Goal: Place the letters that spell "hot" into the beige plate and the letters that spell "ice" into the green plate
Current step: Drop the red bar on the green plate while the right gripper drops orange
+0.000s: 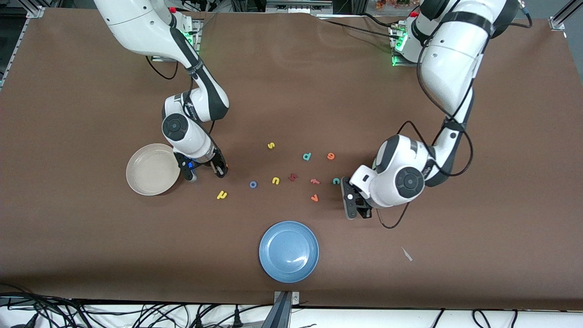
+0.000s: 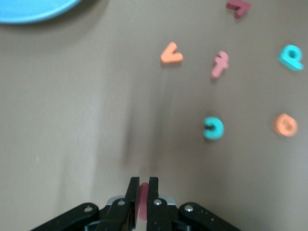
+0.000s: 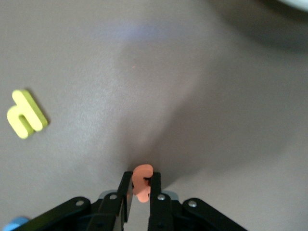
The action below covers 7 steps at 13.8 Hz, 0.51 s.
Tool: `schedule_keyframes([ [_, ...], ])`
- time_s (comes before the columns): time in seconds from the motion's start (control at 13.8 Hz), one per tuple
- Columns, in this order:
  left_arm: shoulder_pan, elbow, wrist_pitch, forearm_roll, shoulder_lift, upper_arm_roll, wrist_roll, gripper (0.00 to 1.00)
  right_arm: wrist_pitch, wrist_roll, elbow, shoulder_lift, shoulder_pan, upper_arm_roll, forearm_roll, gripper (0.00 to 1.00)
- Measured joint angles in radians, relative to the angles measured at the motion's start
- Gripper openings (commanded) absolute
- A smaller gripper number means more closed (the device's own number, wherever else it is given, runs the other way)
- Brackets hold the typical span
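Observation:
My left gripper (image 1: 350, 210) (image 2: 143, 180) is shut on the dark red bar "i" (image 2: 143, 191), low over bare table beside the teal "c" (image 1: 336, 181) (image 2: 213, 128). The orange "e" (image 1: 331, 156) (image 2: 285, 124) lies farther from the front camera. Next to the rim of the beige plate (image 1: 152, 169) my right gripper (image 1: 222, 171) (image 3: 141, 174) is shut on the orange hooked "t" (image 3: 142, 183). The yellow "h" (image 1: 222, 195) (image 3: 26, 114) and the blue "o" (image 1: 253, 184) lie on the table. The green plate is hidden.
A blue plate (image 1: 288, 251) (image 2: 33, 7) sits near the front edge. Loose letters lie mid-table: yellow "s" (image 1: 271, 146), yellow "u" (image 1: 275, 181), teal "d" (image 1: 307, 156), dark red chunky letter (image 1: 293, 176), salmon "f" (image 1: 314, 181), orange "v" shape (image 1: 314, 198).

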Motion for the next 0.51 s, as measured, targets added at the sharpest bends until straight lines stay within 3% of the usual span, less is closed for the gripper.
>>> schedule_keyframes([
  [0.22, 0.013, -0.062, -0.059, 0.032, -0.066, 0.014, -0.010, 0.00, -0.074, -0.200, 0.013, -0.030, 0.001, -0.029, -0.001, 0.00],
  [0.51, 0.032, -0.250, -0.059, 0.094, -0.174, 0.016, -0.015, 0.00, -0.254, -0.543, 0.017, -0.121, 0.001, -0.152, -0.002, 0.00],
])
